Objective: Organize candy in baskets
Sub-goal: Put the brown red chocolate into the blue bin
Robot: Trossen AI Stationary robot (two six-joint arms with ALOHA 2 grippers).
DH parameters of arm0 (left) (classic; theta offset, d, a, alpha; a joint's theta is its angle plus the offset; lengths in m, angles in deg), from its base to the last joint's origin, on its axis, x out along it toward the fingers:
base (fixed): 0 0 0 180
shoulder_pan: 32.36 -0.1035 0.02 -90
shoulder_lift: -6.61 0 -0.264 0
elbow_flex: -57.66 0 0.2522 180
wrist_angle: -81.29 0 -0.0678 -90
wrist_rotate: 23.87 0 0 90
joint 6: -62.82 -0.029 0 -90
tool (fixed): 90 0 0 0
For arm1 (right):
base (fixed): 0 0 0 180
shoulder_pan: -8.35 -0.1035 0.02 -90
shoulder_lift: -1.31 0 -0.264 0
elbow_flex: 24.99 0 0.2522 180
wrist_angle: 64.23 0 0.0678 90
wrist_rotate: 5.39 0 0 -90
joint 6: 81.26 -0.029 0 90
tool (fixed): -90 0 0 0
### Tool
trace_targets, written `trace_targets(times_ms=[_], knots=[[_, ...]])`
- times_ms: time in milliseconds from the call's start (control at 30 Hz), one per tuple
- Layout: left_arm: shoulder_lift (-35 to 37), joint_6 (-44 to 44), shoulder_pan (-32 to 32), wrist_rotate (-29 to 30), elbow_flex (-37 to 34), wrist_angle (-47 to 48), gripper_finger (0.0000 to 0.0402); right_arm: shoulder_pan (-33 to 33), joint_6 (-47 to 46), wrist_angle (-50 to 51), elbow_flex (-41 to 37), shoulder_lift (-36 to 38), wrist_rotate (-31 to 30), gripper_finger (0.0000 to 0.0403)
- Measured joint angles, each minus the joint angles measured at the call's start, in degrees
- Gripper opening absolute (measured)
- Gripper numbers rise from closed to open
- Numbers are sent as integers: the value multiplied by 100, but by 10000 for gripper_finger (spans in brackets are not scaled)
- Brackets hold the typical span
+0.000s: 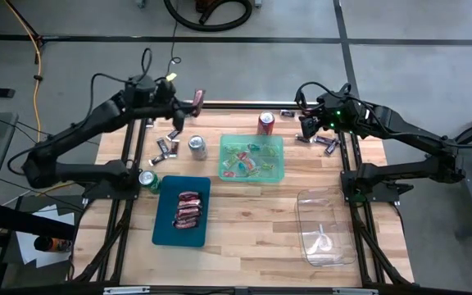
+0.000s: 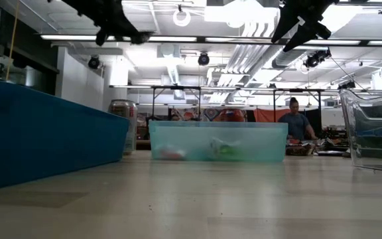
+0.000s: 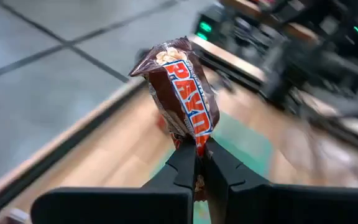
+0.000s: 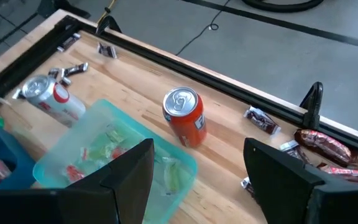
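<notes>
Our left gripper, jaws clamped on a PayDay bar, carries it; next it needs the teal basket. Right gripper waits, jaws part open and empty

"PAYD" on candy bar wrapper

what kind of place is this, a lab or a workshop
Probably a robotics lab or workshop: a wooden table inside a dark metal frame, concrete floor, exposed ceiling ducts, and a person at tables behind.
</notes>
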Motion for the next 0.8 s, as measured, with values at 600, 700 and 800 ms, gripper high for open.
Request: trace_targets(times_ms=[600,700,800], knots=[[803,-550,1750,-164,0,1389,0,0,-726,-359,0,0,-54,243],[805,-550,2007,-153,0,1656,0,1,-770,-357,-1,0,-58,243],[761,-540,2310,-151,2,2215,0,0,-754,-351,-1,0,-58,243]])
